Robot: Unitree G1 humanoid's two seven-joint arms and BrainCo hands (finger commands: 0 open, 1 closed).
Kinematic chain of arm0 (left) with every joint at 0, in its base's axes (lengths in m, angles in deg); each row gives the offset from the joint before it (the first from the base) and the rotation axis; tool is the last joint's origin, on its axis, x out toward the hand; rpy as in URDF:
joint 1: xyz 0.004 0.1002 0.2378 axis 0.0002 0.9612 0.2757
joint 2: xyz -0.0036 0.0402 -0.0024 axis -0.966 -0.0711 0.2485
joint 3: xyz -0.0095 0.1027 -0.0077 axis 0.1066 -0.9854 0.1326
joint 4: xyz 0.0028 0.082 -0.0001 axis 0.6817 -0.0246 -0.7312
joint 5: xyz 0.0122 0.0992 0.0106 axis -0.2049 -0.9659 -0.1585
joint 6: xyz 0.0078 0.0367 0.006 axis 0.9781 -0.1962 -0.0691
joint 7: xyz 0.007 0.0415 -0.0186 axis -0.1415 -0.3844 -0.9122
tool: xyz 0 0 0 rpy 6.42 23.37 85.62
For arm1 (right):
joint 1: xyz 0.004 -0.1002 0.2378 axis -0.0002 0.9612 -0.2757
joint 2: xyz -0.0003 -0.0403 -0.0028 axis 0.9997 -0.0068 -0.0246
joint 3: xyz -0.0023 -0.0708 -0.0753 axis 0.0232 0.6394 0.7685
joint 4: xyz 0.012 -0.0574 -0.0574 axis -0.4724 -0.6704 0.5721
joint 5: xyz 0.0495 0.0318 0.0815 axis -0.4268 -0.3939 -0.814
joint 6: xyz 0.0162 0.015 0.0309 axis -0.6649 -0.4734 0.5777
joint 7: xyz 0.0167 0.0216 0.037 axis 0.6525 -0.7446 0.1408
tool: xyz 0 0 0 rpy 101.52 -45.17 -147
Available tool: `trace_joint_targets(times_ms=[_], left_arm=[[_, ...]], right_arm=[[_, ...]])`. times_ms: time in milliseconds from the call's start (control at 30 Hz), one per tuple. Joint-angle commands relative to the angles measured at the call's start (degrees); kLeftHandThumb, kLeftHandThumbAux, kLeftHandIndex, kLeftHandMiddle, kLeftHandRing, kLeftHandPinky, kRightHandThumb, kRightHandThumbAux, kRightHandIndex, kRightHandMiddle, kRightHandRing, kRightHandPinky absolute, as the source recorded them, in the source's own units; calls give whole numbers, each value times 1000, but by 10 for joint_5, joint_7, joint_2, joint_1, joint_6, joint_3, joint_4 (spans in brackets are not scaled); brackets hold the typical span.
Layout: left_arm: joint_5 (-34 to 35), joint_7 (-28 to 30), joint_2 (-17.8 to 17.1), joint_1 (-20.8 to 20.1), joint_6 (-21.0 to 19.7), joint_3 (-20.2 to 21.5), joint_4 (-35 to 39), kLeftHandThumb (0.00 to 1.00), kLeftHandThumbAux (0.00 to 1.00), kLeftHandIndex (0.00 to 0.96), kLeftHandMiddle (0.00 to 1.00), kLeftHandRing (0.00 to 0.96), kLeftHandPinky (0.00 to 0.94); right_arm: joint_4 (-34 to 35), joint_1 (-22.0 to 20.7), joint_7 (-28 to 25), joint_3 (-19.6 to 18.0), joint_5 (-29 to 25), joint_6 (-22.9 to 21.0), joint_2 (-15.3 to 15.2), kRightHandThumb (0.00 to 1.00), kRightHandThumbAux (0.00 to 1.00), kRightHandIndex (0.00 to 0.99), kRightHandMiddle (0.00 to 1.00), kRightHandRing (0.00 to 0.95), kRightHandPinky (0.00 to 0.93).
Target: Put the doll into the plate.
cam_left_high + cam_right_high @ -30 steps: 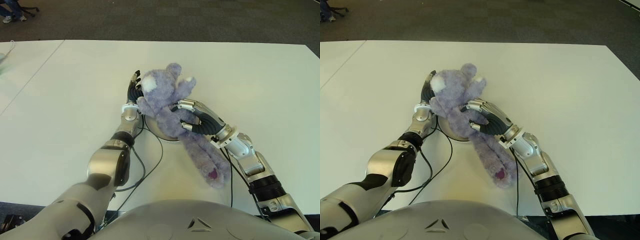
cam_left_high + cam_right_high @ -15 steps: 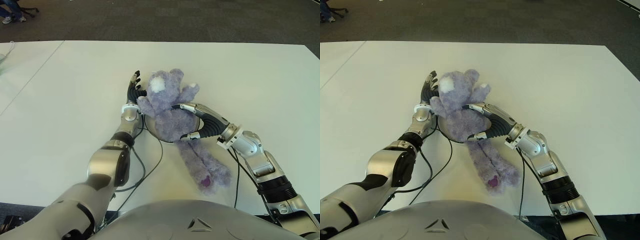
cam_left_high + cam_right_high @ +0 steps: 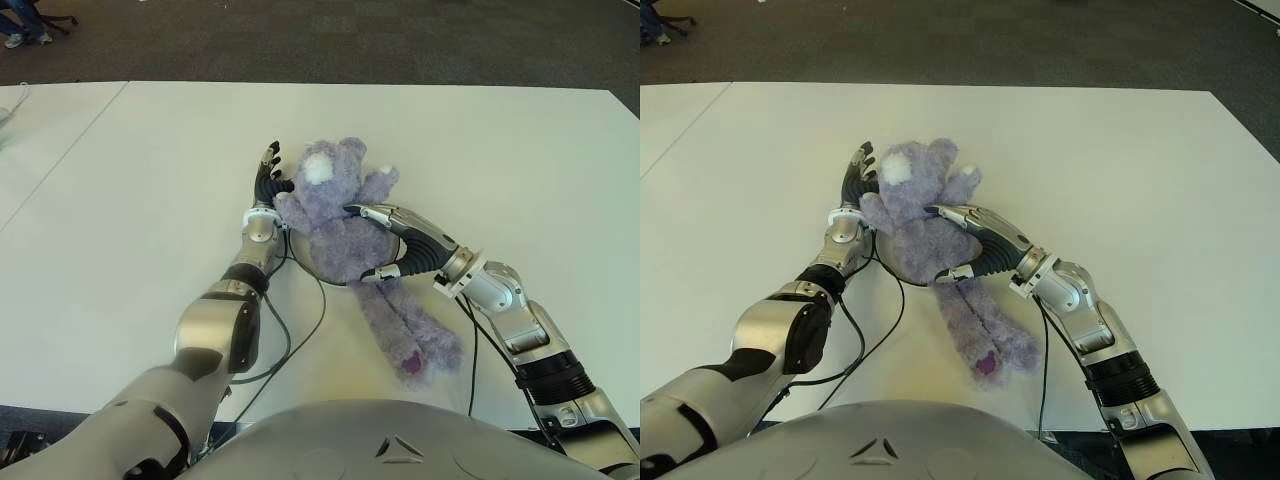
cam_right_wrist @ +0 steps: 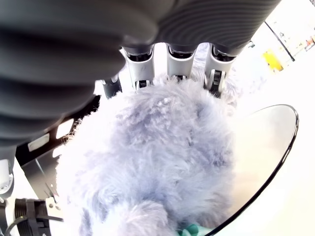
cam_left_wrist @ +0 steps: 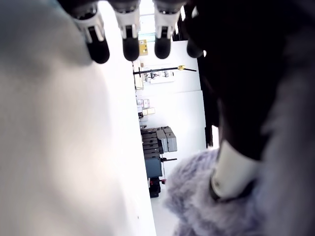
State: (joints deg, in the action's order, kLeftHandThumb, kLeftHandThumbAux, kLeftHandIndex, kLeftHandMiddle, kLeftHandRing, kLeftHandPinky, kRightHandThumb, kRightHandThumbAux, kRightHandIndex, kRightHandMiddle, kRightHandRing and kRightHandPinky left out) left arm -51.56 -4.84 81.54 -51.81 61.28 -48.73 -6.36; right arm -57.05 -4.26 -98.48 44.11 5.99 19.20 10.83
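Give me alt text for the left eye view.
A purple doll lies with its torso over a plate on a white table, legs trailing off. The right robot hand cups its body, fingers spread; the left robot hand stands open beside its head.

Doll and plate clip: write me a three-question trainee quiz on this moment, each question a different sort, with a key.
1. True or false: the doll lies with its body over the plate and its legs trailing onto the table.
2. Which hand has its fingers spread around the doll's body? A) left hand B) right hand C) neither
3. Fill in: the left hand shows beside the doll's ____, fingers straight.

Key:
1. True. Only a sliver of the plate's rim shows under the doll in the eye views.
2. B. The right hand arches over the doll's middle, fingers spread with gaps, not clamped.
3. Head.
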Motion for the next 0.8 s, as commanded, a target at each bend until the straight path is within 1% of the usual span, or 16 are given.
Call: trace_joint_targets(times_ms=[33,233,367,433,567,700,800], left_arm=[[-3,9,30,97,-63,-2,-65,0,781,43,62,75,105],[-2,8,30,97,-62,-2,-65,0,774,46,67,77,107],[0,11,31,98,-58,0,-64,0,780,46,67,77,109],[2,13,32,97,-59,2,-64,0,784,44,65,75,105],[8,16,34,96,-64,7,-64,0,794,41,63,73,106],[11,18,33,95,-66,8,-64,0,789,37,59,71,105],[9,19,32,100,-66,7,-65,0,773,32,57,69,101]], right_arm=[[-42,8,-2,20,47,2,-13,121,416,0,0,0,0],[-57,-10,25,8,49,25,-12,122,402,0,0,0,0],[-67,-40,42,-17,34,35,-13,124,400,0,0,0,0],[-73,-47,52,-23,32,42,-11,126,399,0,0,0,0],[-88,-49,92,-37,33,61,2,127,387,0,0,0,0],[-97,-59,120,-58,16,76,13,121,369,0,0,0,0],[-102,-79,123,-82,-29,89,18,112,351,0,0,0,0]])
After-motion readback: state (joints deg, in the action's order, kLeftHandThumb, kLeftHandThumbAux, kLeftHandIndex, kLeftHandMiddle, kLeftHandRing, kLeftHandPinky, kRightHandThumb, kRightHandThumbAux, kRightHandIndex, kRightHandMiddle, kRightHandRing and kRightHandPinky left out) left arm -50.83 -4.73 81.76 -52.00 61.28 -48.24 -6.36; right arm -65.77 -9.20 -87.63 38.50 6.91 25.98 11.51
